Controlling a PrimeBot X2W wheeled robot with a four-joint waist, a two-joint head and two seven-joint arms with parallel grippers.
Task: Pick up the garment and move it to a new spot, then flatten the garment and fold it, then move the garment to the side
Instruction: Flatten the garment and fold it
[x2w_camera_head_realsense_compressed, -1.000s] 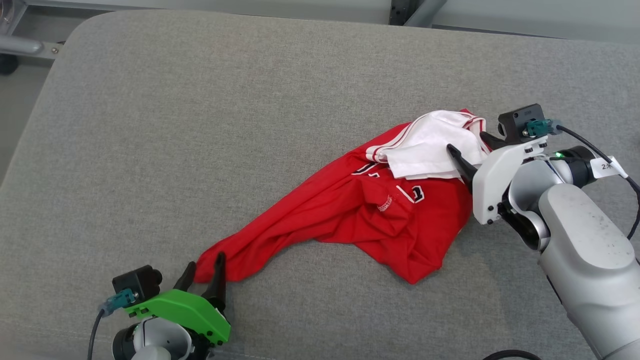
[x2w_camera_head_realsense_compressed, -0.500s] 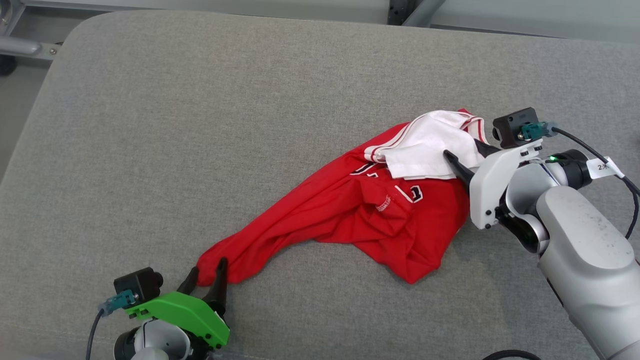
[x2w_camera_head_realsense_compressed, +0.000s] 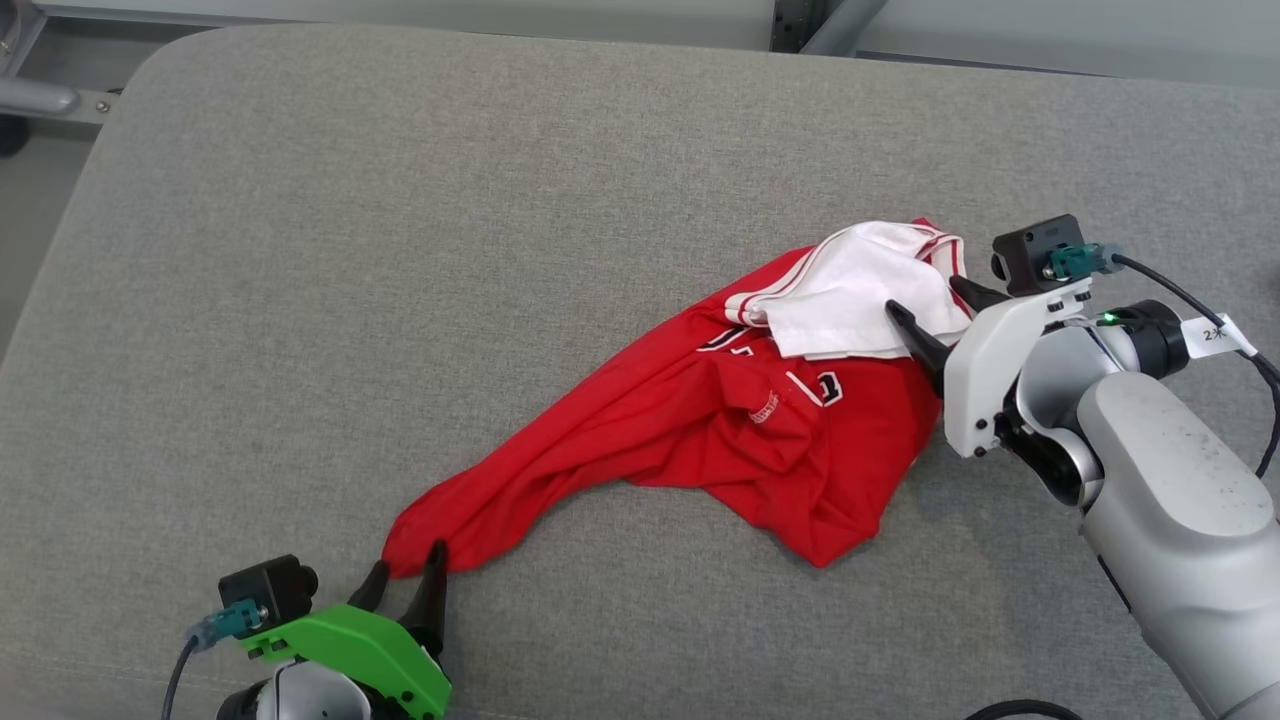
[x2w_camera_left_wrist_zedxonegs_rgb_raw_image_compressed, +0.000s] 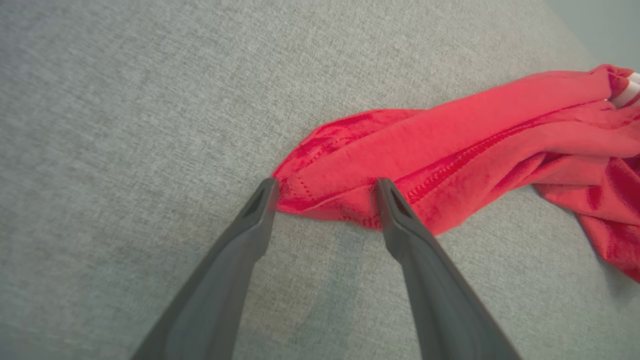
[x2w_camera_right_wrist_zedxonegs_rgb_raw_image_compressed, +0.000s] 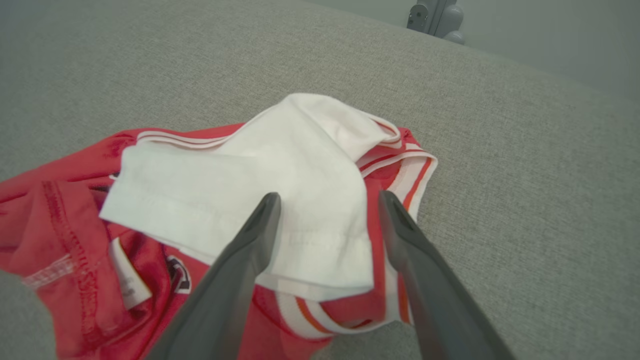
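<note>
nearest me, at about 7 o'clock, my left fingers (x2w_camera_head_realsense_compressed: 430, 575) stand apart with nothing clamped between them. their tips sit right at the pointed red corner (x2w_camera_left_wrist_zedxonegs_rgb_raw_image_compressed: 300, 192) of the garment (x2w_camera_head_realsense_compressed: 700, 420). the stitched hem lies across the gap, one tip at the corner's edge and the other over the cloth. i judge this a grip lined up and not yet taken.

from that corner the garment runs as a twisted red rope toward 1 o'clock, then widens into a rumpled heap right of centre on the grey padded worktop (x2w_camera_head_realsense_compressed: 400, 250). all of it rests on the cover; no part is lifted. the heap is bunched, with the inside label (x2w_camera_right_wrist_zedxonegs_rgb_raw_image_compressed: 127, 280) showing and dark lettering half buried in creases.

further out, at about 3 o'clock, my right fingers (x2w_camera_head_realsense_compressed: 905, 320) are also apart and hold nothing. they point across the white sleeve (x2w_camera_right_wrist_zedxonegs_rgb_raw_image_compressed: 280, 165), which is flopped over the red body beside the striped trim. i cannot tell whether the tips touch the cloth or hang just above it.

whether the first carry to a new spot is done, i cannot say from how things lie. flattening has clearly not happened: the cloth is twisted and doubled on itself. folding and the final shift to the side are all ahead, so i put the job in its early part, with two ends to be gripped so it can be spread.
</note>
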